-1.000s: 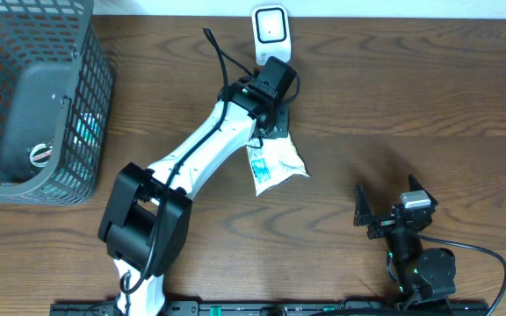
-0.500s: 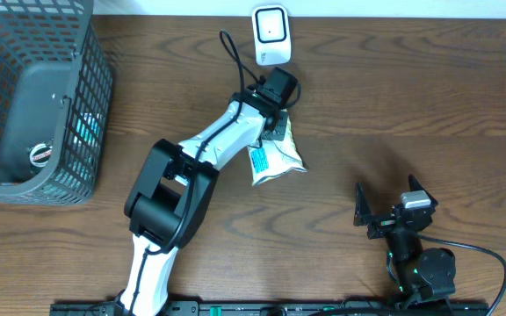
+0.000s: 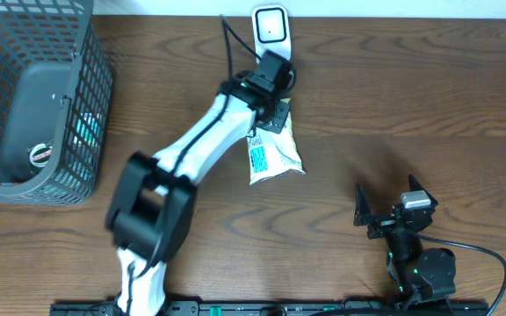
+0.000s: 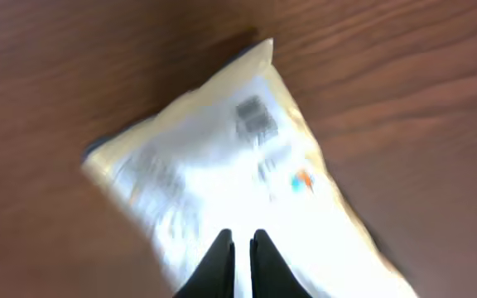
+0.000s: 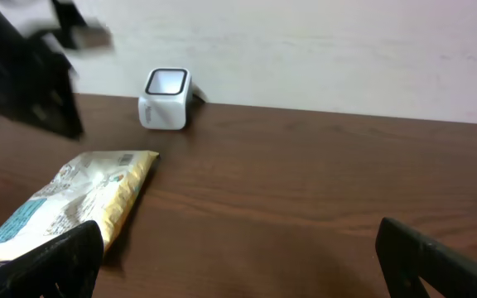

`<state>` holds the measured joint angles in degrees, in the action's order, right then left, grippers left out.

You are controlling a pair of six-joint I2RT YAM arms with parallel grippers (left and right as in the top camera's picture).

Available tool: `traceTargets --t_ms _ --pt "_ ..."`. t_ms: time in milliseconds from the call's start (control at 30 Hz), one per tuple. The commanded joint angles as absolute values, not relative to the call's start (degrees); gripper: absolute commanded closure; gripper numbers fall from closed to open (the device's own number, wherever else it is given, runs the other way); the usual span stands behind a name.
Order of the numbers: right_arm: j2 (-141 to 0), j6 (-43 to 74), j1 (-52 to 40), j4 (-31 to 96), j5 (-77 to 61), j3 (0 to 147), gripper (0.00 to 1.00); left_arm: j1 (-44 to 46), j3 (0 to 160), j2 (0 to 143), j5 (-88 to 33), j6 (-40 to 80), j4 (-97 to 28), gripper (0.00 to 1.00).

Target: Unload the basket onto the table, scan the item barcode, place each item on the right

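The left gripper [image 4: 240, 242] has nudged the packet [image 3: 271, 158] nearer the scanner [image 3: 271, 26].

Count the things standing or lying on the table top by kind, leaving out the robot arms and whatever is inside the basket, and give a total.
Barcode scanner: 1
Snack packet: 1
Wire basket: 1
Total: 3

Soft even light; motion blur and blown-out glare on the packet [image 4: 222, 165] in left wrist view.
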<state>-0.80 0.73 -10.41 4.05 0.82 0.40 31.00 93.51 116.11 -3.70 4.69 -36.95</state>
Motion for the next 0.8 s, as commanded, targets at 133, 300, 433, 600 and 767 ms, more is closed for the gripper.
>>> traceTargets --t_ms 133,300,433,600,767 --pt "-0.75 0.14 -9.80 4.29 0.47 0.32 0.01 32.29 94.45 110.56 -5.06 23.20 -54.11 0.90" --pt "-0.75 0.14 -9.80 4.29 0.47 0.32 0.01 35.75 89.06 112.12 -13.96 28.05 -55.05 0.89" --pt "-0.75 0.14 -9.80 4.29 0.47 0.32 0.01 38.59 85.60 112.84 -13.93 29.52 -55.00 0.89" --pt "-0.75 0.14 -9.80 4.29 0.47 0.32 0.01 40.03 84.12 114.69 -13.96 29.52 -54.98 0.89" --pt "-0.75 0.14 -9.80 4.29 0.47 0.32 0.01 40.10 83.74 116.73 -11.49 28.08 -53.87 0.89"
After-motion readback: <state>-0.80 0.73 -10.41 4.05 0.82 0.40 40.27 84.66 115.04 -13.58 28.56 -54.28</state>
